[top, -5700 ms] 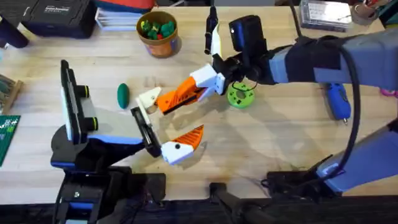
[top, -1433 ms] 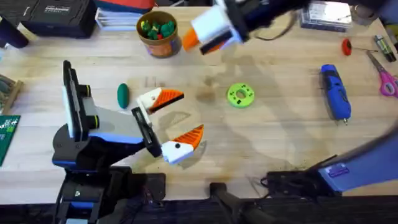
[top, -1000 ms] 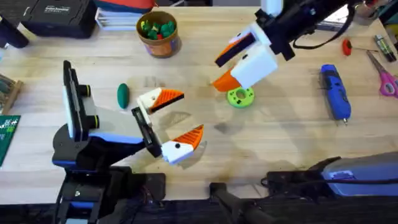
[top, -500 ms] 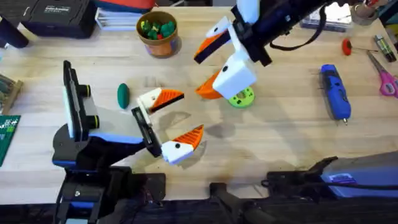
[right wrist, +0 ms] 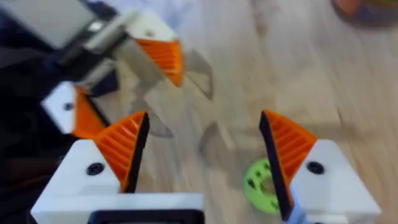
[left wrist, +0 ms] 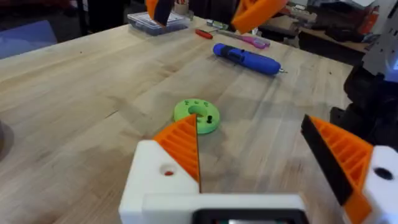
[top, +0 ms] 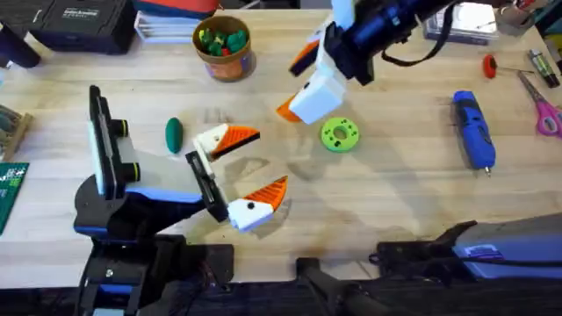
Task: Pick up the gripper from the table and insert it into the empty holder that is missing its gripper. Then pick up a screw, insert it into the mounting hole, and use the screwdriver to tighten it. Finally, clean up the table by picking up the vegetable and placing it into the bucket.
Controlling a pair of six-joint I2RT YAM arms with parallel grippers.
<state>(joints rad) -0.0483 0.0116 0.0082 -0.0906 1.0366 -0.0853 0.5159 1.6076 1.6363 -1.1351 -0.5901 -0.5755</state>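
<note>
The gripper (top: 225,139), a white block with an orange ribbed wedge, sits at the end of the holder (top: 201,174), a thin black bar on the left arm. With its other white-and-orange finger (top: 255,207), my left gripper (top: 259,165) (left wrist: 252,143) stands open and empty. My right gripper (top: 299,81) (right wrist: 202,155) hovers open and empty above the table, just far-left of the bright-green disc (top: 340,135) (left wrist: 198,116) (right wrist: 264,185). The blue screwdriver (top: 472,129) (left wrist: 247,58) lies at the right. The dark-green vegetable (top: 174,134) lies left of the holder. The yellow-orange bucket (top: 224,46) stands at the back.
A black case (top: 79,22) sits at the back left. A red-handled tool (top: 489,64) and scissors (top: 544,110) lie at the far right. A green circuit board (top: 10,189) is at the left edge. A small dark screw (left wrist: 210,118) rests on the disc.
My right gripper, shut on the gripper part at the holder earlier, has let it go, lifted and swung over the green disc. It now sits slightly farther back. The left arm is still.
</note>
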